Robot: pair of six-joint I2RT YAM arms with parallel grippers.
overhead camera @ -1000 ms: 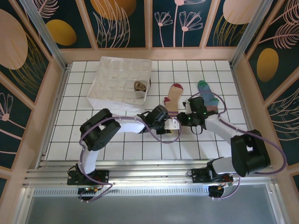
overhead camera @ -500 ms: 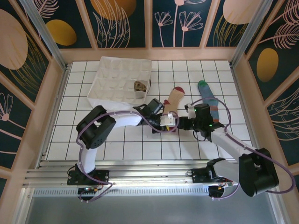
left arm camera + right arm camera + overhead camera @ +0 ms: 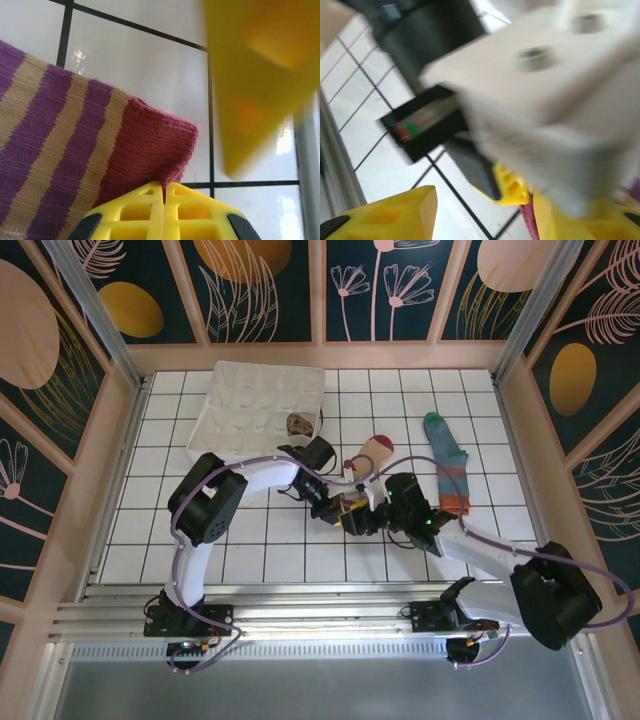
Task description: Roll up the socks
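The beige sock [image 3: 378, 450], red at the toe, lies mid-table with its purple-striped cuff [image 3: 50, 150] toward the front. My left gripper [image 3: 347, 518] [image 3: 164, 186] is shut on the dark red edge of that cuff. Close on its right, my right gripper [image 3: 373, 516] [image 3: 485, 207] stands open, its yellow fingers [image 3: 385, 215] wide apart on either side of the left gripper's tips and holding nothing. A blue-grey sock [image 3: 447, 462] with a green toe lies flat to the right. The tan argyle sock [image 3: 299, 424] sits rolled in the tray.
A white compartment tray [image 3: 215, 405] stands at the back left of the tiled table. Wooden frame rails border the table on the left, right and far sides. Both arms cross the middle, their cables looping over the beige sock.
The left gripper has shut on the striped cuff and shifted toward the front left. The right gripper has left its place by the beige sock's cuff, moved left beside the left gripper and opened wider.
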